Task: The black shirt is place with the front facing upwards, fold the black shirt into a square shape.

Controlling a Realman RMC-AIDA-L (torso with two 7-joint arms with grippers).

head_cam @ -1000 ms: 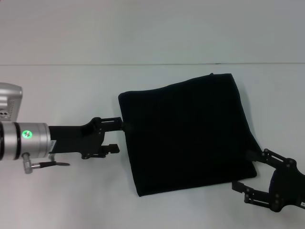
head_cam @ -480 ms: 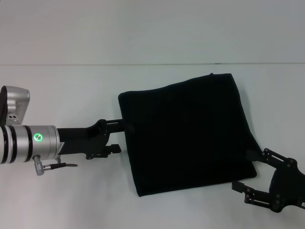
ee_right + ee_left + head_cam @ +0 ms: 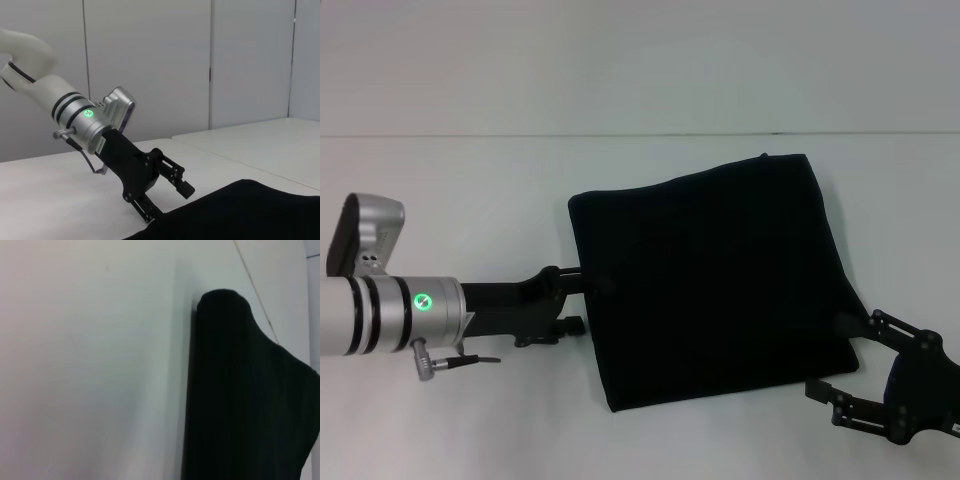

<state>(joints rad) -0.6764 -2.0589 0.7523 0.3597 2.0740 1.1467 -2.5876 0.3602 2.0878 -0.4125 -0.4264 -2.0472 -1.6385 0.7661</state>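
- Between the two claws, on the pale worktop [image 3: 470,180], the black shirt [image 3: 715,275] lies folded into a rough square, plain black on top with no lettering or label showing.
- The left claw [image 3: 582,297] sits low at the shirt's left edge, about halfway along that side. Its upper finger reaches onto the cloth edge; the lower finger stops just short of it, beside the shirt.
- In the right wrist view the left claw [image 3: 167,200] tilts down toward the cloth, one finger with its tip at the shirt [image 3: 240,212] edge and the other raised clear above it, so the fingers stand spread apart and grasp nothing that I can make out.
- Behind that claw its silver wrist [image 3: 405,310] shows a green light, and the arm runs off to the left.
- The right claw [image 3: 830,355] is at the shirt's near right corner. Its fingers are splayed wide: one tip is right at the corner of the cloth, the other hovers above the bare worktop just in front of the shirt's near edge. It holds nothing.
- From the left wrist view only the worktop [image 3: 90,365] and a rounded, bulging fold of the shirt [image 3: 245,390] can be seen, the cloth resting on the surface.
- The shirt's far right corner lies well beyond both claws, close to a seam line running across the worktop.
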